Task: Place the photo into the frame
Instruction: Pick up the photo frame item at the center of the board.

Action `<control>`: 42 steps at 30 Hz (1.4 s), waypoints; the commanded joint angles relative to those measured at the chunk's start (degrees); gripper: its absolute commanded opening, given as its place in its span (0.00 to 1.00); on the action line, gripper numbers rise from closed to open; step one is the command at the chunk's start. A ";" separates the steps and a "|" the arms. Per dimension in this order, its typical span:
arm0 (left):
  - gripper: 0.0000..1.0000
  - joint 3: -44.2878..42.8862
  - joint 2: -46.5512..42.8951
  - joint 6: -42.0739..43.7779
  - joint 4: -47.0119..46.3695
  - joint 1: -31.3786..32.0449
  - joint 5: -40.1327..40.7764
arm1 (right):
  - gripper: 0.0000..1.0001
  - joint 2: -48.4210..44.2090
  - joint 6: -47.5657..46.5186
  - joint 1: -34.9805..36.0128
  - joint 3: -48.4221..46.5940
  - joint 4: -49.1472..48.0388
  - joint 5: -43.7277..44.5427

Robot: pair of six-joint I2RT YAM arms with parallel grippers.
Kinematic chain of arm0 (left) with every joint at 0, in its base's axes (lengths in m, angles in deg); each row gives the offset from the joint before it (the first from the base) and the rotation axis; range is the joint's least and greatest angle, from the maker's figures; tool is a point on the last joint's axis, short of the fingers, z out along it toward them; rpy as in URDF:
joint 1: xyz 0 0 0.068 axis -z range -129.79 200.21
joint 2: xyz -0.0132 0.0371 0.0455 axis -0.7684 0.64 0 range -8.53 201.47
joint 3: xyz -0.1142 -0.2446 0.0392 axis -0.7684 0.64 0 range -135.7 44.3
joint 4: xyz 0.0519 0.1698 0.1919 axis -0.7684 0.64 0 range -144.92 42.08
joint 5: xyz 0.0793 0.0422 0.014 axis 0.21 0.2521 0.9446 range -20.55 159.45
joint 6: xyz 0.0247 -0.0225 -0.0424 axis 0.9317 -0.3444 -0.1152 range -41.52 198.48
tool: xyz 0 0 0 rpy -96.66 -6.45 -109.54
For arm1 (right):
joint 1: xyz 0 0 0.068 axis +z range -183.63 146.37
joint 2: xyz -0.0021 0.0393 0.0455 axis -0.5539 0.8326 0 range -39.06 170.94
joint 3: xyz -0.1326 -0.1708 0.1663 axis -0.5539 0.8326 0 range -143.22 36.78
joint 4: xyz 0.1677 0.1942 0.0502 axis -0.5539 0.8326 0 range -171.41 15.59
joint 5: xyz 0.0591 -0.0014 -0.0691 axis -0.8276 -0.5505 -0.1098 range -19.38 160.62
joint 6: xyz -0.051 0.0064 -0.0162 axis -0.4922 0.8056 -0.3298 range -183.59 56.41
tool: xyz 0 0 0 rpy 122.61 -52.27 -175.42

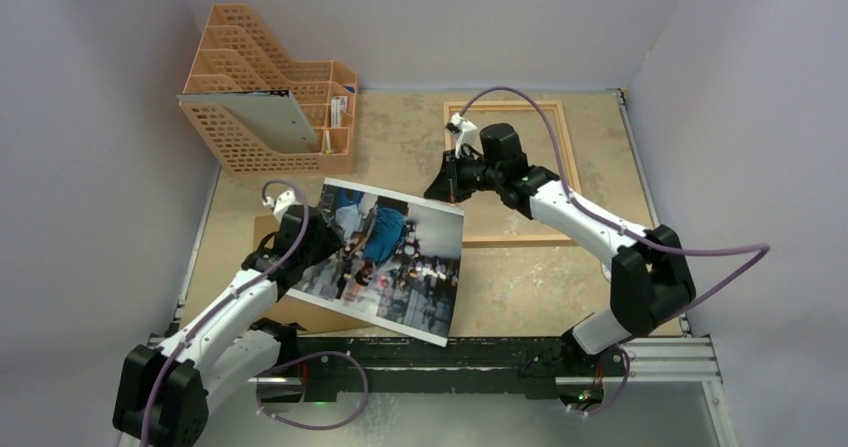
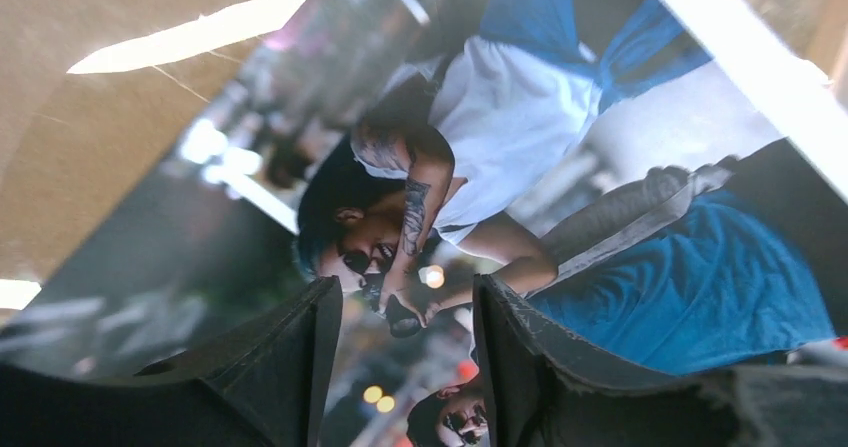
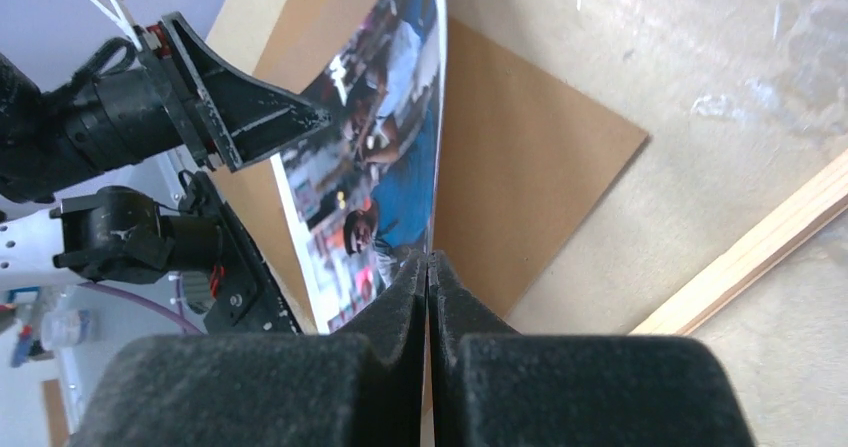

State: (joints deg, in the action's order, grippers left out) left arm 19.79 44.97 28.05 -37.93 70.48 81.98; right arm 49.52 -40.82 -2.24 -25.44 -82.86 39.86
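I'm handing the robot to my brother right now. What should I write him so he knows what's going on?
Right tool: shut on a corner of the photo, holding it tilted above the brown backing panel.
Left tool: open, jaws over the photo's printed face, not gripping.
Frame: flat on the table, far right, no photo inside.
Done: photo lifted. Left: carry it over, lay it in the frame.

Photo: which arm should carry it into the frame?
Left, probably. The right gripper is shut on the photo edge, next to the frame; the left gripper stands open, ready to take the photo.
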 commanded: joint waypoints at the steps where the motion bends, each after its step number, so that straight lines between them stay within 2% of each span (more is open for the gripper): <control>1: 0.56 -6.49 -3.83 0.58 5.60 -0.20 5.37 | 0.00 -4.28 -7.77 1.03 -4.71 6.04 3.26; 8: 0.69 -11.81 -6.64 2.14 9.54 -0.19 9.07 | 0.00 -5.42 -12.17 1.21 -9.47 4.73 7.64; 16: 0.71 -13.97 -4.83 4.16 7.75 -0.18 4.31 | 0.00 -4.37 -14.93 1.21 -15.76 5.79 14.59; 22: 0.72 -20.53 -1.95 8.40 4.92 -0.20 -0.29 | 0.00 -5.66 -16.89 1.21 -18.81 6.96 16.17; 27: 0.71 -27.15 1.11 14.68 -2.10 -0.15 -5.69 | 0.00 -6.34 -17.72 1.22 -20.72 9.94 17.34; 32: 0.69 -30.95 4.07 19.92 -14.37 -0.15 -9.90 | 0.00 -8.64 -17.61 1.21 -21.61 10.63 17.08; 37: 0.68 -34.62 10.20 30.98 -26.43 -0.15 -23.53 | 0.00 -10.04 -18.17 1.12 -23.37 10.95 20.43; 42: 0.70 -39.57 16.97 42.70 -28.46 -0.15 -41.56 | 0.00 -11.74 -18.08 1.04 -23.67 11.31 20.66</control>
State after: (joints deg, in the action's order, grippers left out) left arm -14.86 58.23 58.32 -59.74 70.48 57.90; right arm 40.66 -58.07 -1.12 -46.55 -70.56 59.20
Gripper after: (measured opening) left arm 0.704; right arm 0.004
